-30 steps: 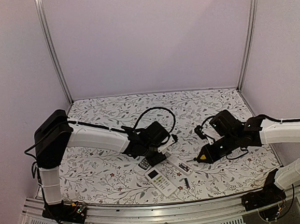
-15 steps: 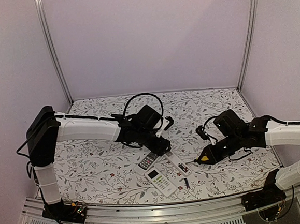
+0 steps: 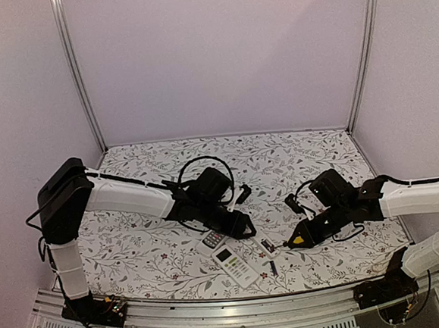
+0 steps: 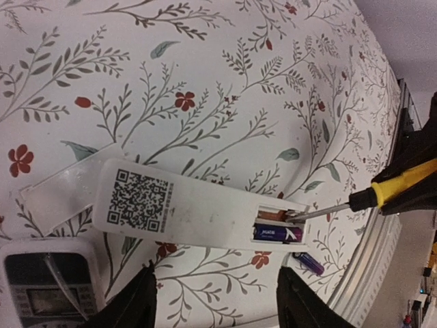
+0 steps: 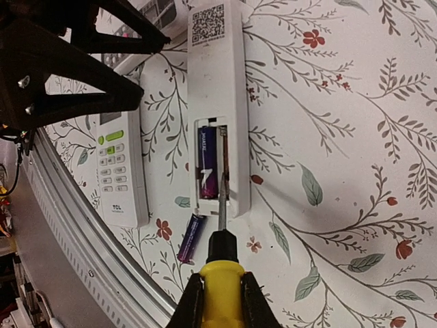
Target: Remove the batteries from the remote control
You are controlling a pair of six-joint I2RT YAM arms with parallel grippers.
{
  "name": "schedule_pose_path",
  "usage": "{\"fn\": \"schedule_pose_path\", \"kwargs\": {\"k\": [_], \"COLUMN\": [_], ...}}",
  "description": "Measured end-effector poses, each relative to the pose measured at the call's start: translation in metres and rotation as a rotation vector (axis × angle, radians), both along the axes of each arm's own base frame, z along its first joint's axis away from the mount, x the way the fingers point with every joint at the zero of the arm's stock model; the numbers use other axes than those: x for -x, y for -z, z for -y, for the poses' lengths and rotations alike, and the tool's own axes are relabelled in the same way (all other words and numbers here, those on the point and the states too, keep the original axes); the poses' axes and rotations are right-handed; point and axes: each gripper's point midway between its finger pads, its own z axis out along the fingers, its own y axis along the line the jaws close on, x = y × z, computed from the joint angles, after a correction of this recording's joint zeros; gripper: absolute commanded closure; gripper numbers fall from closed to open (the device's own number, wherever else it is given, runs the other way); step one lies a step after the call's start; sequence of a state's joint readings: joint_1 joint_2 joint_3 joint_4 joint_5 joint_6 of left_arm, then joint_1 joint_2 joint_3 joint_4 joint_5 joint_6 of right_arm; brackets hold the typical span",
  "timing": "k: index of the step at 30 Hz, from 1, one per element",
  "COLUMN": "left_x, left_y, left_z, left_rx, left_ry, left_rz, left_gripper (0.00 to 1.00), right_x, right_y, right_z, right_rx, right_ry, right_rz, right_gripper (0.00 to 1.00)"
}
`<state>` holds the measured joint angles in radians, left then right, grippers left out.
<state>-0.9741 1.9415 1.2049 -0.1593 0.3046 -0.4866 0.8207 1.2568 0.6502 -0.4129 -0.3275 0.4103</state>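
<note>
The white remote control (image 4: 184, 208) (image 5: 215, 75) (image 3: 262, 244) lies face down, its compartment uncovered. One dark blue battery sits inside, with an empty slot beside it. Another blue battery (image 4: 308, 262) (image 5: 192, 237) lies loose on the table just past the remote's end. My right gripper (image 5: 220, 290) (image 3: 301, 237) is shut on a yellow-handled screwdriver (image 5: 220, 273) (image 4: 399, 188), whose tip rests in the compartment's empty slot. My left gripper (image 4: 222, 304) (image 3: 240, 227) hovers open by the remote's long side, holding nothing.
A white TCL remote (image 5: 119, 171) (image 3: 235, 263) lies beside the opened one, and a grey keypad remote (image 3: 213, 240) next to it. A loose white battery cover (image 4: 58, 198) sits at the remote's far end. The metal front rail (image 5: 82, 273) runs close by.
My left arm has swung right and risen slightly over the remotes, its jaws a little narrower. The right gripper with the screwdriver shifted slightly nearer and lower.
</note>
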Motion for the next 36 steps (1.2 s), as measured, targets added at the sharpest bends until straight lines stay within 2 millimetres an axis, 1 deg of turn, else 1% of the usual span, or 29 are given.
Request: {"fn": "schedule_pose_path", "kwargs": {"k": [4,6,12,18,26,36], "left_x": [0.002,0.002,0.006,0.008,0.009,0.009], "left_y": [0.002,0.007,0.022,0.031,0.031,0.031], "left_z": [0.007,0.01,0.011,0.014,0.015,0.017], "left_rx": [0.038,0.047,0.048,0.058,0.066,0.078], "left_ry": [-0.005,-0.007,-0.011,-0.014,-0.01,-0.005], "left_rz": [-0.032,-0.047,-0.086,-0.109,-0.116,-0.123], "left_gripper": [0.5,0.53,0.62,0.69,0.73,0.75], "right_x": [-0.004,-0.006,-0.007,-0.006,-0.006,-0.006], "right_y": [0.002,0.004,0.009,0.011,0.012,0.011], "right_z": [-0.005,-0.006,-0.009,-0.011,-0.012,-0.013], "right_rx": [-0.042,-0.066,-0.135,-0.213,-0.26,-0.294], "right_ry": [0.02,0.038,0.095,0.14,0.172,0.203], "right_rz": [0.003,0.0,-0.032,-0.062,-0.09,-0.124], "right_gripper": [1.0,1.0,1.0,1.0,1.0,1.0]}}
